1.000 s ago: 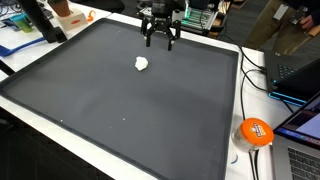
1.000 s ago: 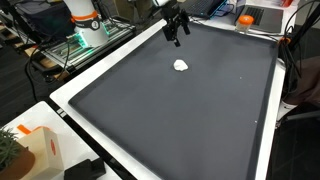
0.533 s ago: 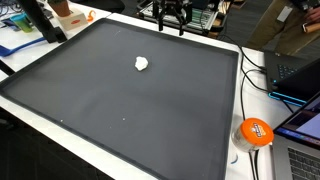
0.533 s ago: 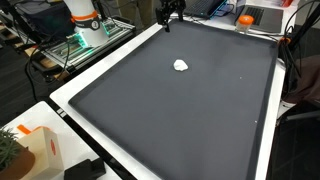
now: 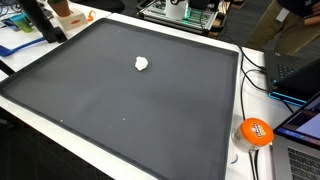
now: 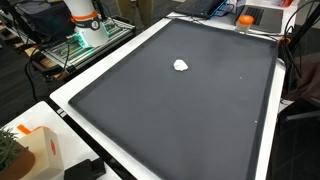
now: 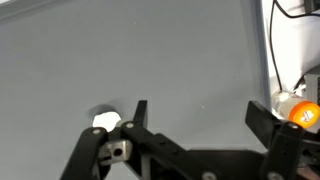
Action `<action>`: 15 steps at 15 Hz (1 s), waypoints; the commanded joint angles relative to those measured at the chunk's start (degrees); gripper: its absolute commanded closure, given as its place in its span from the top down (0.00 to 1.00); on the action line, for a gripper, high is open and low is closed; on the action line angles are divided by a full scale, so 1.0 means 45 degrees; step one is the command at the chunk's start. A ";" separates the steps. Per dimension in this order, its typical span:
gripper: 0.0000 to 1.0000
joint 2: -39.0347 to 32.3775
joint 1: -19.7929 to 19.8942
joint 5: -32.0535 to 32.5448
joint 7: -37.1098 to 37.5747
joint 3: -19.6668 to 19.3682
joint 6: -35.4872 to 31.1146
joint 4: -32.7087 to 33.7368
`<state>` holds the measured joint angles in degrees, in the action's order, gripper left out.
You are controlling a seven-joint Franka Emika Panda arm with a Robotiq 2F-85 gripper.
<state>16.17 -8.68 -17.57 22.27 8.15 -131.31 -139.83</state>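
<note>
Table with a white rim (image 6: 100, 66) carries a large dark grey rectangular mat (image 5: 130, 110) that covers nearly all of its top in both exterior views. The black two-fingered pincer (image 7: 197, 110) shows only in the wrist view, looking down on the mat from above; its jaws stand spread as wide as they go, with bare mat between them and nothing in their hold. A round orange object with a white label (image 5: 255, 131) sits off the mat near one corner of the table, beside dark cables. The small white crumpled lump (image 5: 142, 64) lies alone on the mat, towards its far edge; in the wrist view it appears just beside one finger's tip, partly hidden by the linkage.
</note>
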 commanded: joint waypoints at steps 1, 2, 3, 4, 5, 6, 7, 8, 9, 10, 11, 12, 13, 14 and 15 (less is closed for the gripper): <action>1.00 -0.0125 0.0113 -0.0029 -0.0031 0.0115 -0.0011 -0.0036; 1.00 -0.0264 0.0109 -0.0025 -0.0037 0.0115 -0.0052 -0.0049; 1.00 -0.0366 0.0106 -0.0022 -0.0039 0.0113 -0.0096 -0.0050; 1.00 -0.0414 0.0106 -0.0021 -0.0039 0.0112 -0.0119 -0.0049; 1.00 -0.0437 0.0104 -0.0021 -0.0039 0.0113 -0.0134 -0.0049; 1.00 -0.0438 0.0104 -0.0021 -0.0039 0.0114 -0.0138 -0.0048; 1.00 -0.0439 0.0104 -0.0021 -0.0039 0.0114 -0.0142 -0.0048; 1.00 -0.0439 0.0104 -0.0021 -0.0039 0.0114 -0.0147 -0.0048; 1.00 -0.0450 0.0212 0.0512 0.0353 0.0260 -0.0003 0.0011; 1.00 -0.0442 0.0217 0.0806 0.0296 0.0283 0.0514 0.0129; 1.00 -0.0393 0.0265 0.1181 0.0370 0.0339 0.0956 0.0176; 1.00 -0.0361 0.0247 0.1353 0.0214 0.0328 0.1457 0.0248; 1.00 -0.0296 0.0296 0.1739 0.0162 0.0358 0.1766 0.0256; 1.00 -0.0232 0.0352 0.2087 0.0076 0.0336 0.2106 0.0307; 1.00 -0.0441 0.0212 0.1512 0.0026 0.0283 0.1410 0.0251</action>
<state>14.17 -8.19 -10.59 22.49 8.99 -125.02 -138.75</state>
